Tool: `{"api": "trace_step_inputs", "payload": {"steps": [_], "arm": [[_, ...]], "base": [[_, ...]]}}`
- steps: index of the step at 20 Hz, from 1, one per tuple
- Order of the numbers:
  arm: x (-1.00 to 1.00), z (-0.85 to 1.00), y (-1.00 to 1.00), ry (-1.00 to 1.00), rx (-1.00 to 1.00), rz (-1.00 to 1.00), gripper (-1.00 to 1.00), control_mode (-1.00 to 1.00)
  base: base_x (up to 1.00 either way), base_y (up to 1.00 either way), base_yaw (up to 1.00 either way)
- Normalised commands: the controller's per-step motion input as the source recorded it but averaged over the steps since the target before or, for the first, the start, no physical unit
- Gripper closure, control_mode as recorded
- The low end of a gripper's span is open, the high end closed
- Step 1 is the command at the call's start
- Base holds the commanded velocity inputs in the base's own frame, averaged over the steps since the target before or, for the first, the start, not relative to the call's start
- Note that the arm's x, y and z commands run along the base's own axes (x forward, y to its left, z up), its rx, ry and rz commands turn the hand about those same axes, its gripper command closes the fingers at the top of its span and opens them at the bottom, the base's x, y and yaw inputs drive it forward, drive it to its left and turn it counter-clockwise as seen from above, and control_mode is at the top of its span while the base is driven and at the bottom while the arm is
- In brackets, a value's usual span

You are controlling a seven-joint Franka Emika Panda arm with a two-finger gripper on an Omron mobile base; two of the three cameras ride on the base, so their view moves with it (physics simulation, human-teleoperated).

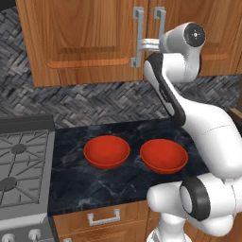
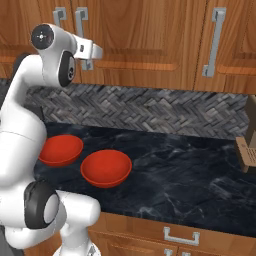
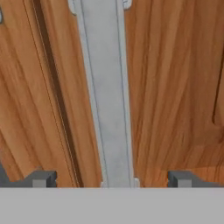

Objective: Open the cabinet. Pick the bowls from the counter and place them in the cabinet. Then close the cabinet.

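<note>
Standing shut above the counter (image 1: 118, 189), the brown wooden cabinet (image 1: 80, 38), with one long silver bar handle (image 3: 106, 100) running straight up between the wide-open jaws of the gripper (image 3: 111, 179), fingertips (image 3: 43, 178) flanking it without touching. Reaching up and forward at door height, the white arm (image 1: 189, 94), hand levelled at the handle. Sitting side by side on the dark marbled stone below in both base views, the two red bowls (image 1: 107, 151) (image 1: 163, 155), beside the grey gas stove (image 1: 21, 165).

Two red bowls (image 1: 107, 151) (image 1: 163, 155) sit mid-frame on one dark marbled surface (image 1: 94, 184); above, two wooden cabinet doors (image 1: 80, 38) (image 1: 212, 28) carry two silver bar handles (image 1: 137, 35) (image 1: 160, 21); one stove (image 1: 21, 175) lower left.
</note>
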Motion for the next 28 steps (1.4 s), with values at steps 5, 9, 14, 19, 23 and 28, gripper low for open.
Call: {"api": "trace_step_inputs", "payload": {"steps": [5, 9, 14, 19, 23, 28], "arm": [[0.41, 0.00, -0.02, 0.00, 0.00, 0.00, -1.00, -1.00], [0.43, -0.01, -0.02, 0.00, 0.00, 0.00, -1.00, -1.00], [0.41, -0.09, 0.00, 0.00, 0.00, 0.00, -1.00, -1.00], [0.40, -0.28, 0.00, -0.06, 0.00, 0.00, 1.00, -1.00], [0.54, -0.17, 0.00, -0.01, 0.00, 0.00, 1.00, -1.00], [0.52, -0.05, 0.00, 0.00, 0.00, 0.00, 1.00, -1.00]], "base": [[0.00, 0.00, 0.00], [0.00, 0.00, 0.00], [0.00, 0.00, 0.00], [0.00, 0.00, 0.00], [0.00, 0.00, 0.00], [0.00, 0.00, 0.00]]}}
